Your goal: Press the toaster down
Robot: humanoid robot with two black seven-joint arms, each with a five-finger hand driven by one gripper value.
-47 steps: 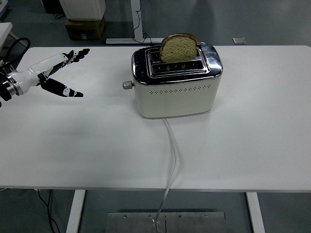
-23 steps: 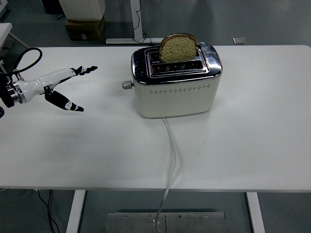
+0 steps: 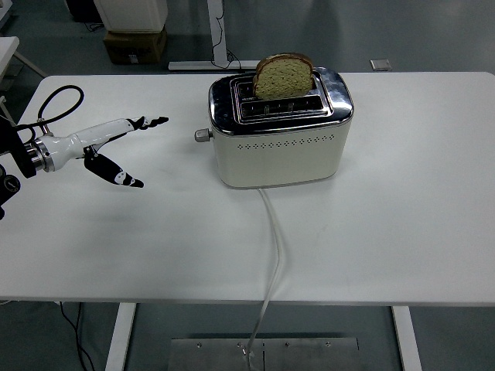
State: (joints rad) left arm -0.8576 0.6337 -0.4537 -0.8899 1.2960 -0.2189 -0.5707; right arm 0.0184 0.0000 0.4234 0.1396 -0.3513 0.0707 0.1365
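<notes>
A: Cream and chrome toaster (image 3: pixel 278 131) sits centre-top of the frame on the white tabletop (image 3: pixel 402 232), w/ a slice of bread (image 3: pixel 285 76) sticking up from the rear slot. Lever knob (image 3: pixel 203 135) on its left end, up high.

B: And the hand?

A: Left hand (image 3: pixel 116 147) at mid-left, fingers (image 3: pixel 151 122) spread, holding nothing, pointing toward the knob but well apart from it. White cord (image 3: pixel 272 255) runs from the toaster down off the near edge.

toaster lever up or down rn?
Up. The lever sits high on the toaster side, and the bread slice stands well out of its slot. Left hand isn't touching it.
</notes>
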